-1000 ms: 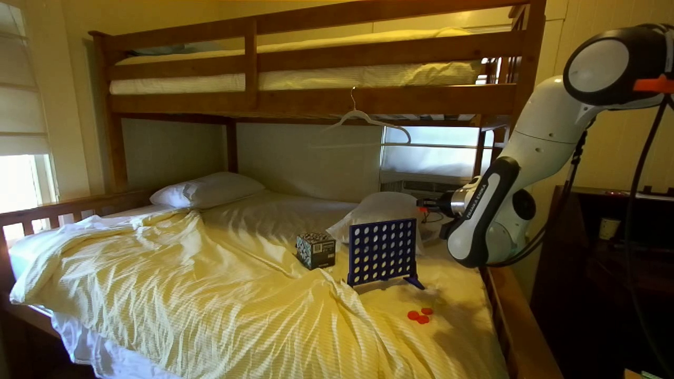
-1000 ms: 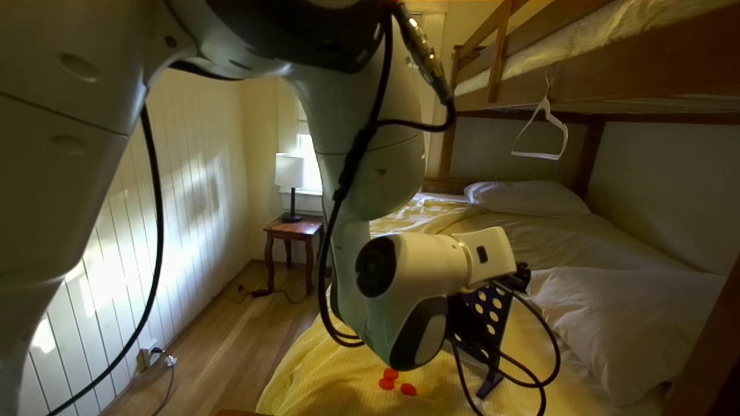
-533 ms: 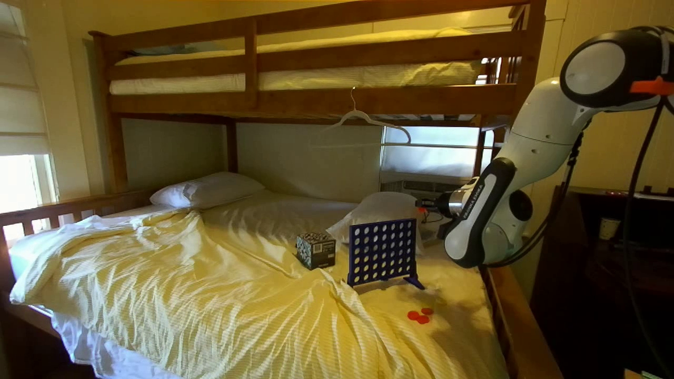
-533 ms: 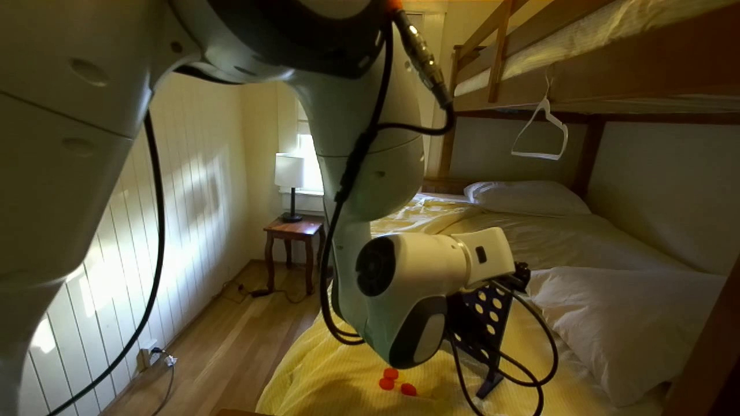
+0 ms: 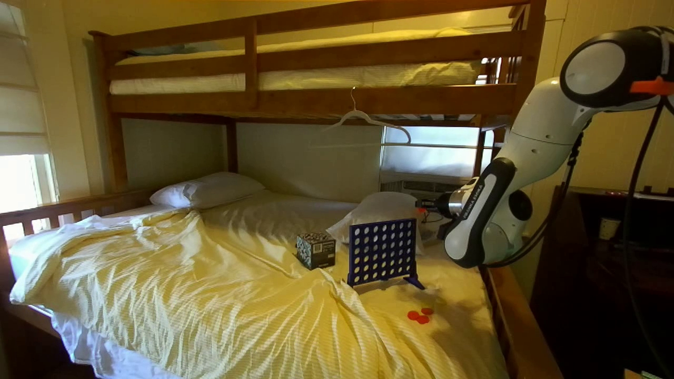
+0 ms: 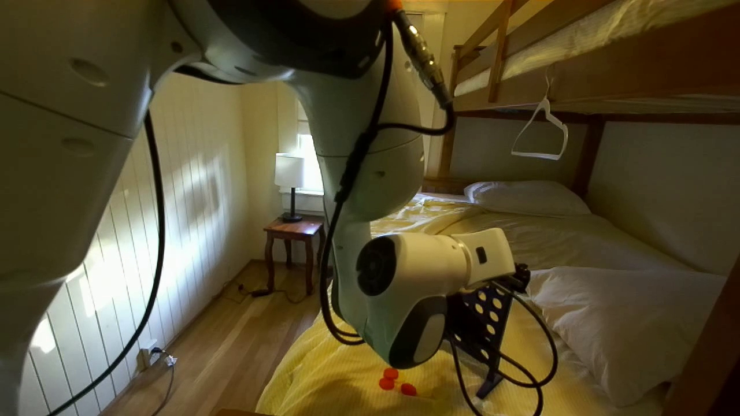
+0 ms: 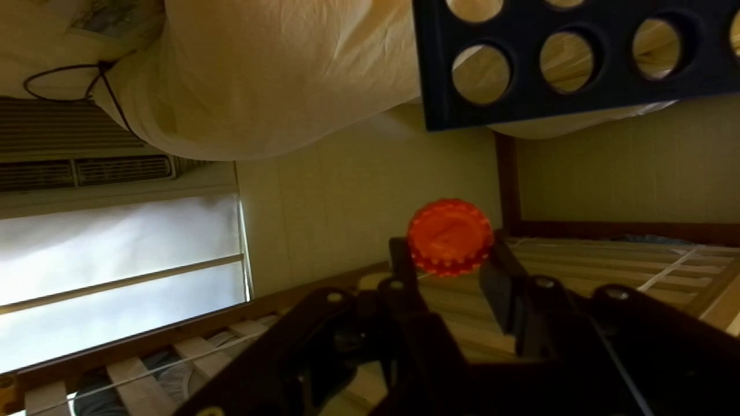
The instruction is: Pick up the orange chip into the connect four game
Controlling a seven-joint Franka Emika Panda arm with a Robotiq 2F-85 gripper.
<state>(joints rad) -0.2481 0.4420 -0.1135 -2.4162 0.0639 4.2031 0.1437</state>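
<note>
The connect four game (image 5: 383, 251) is an upright dark blue grid with round holes, standing on the bed. In an exterior view it is partly hidden behind the arm (image 6: 491, 315). In the wrist view its corner (image 7: 436, 110) fills the upper right. My gripper (image 7: 451, 260) is shut on an orange chip (image 7: 450, 236), gripping it by its edges at the fingertips. In an exterior view the gripper (image 5: 429, 203) is just above and right of the game's top edge, with the chip (image 5: 422, 210) at its tip. The chip is above the board's height, apart from it.
Several loose orange chips (image 5: 419, 316) lie on the yellow sheet before the game, also seen in an exterior view (image 6: 396, 382). A small dark cube (image 5: 316, 251) stands left of the game. A pillow (image 5: 382, 210) lies behind. A hanger (image 5: 363, 117) hangs from the upper bunk.
The arm shifted very slightly, to the left in an exterior view, between the oldest frames and half a second ago. Since then it looks still, with the chip held throughout.
</note>
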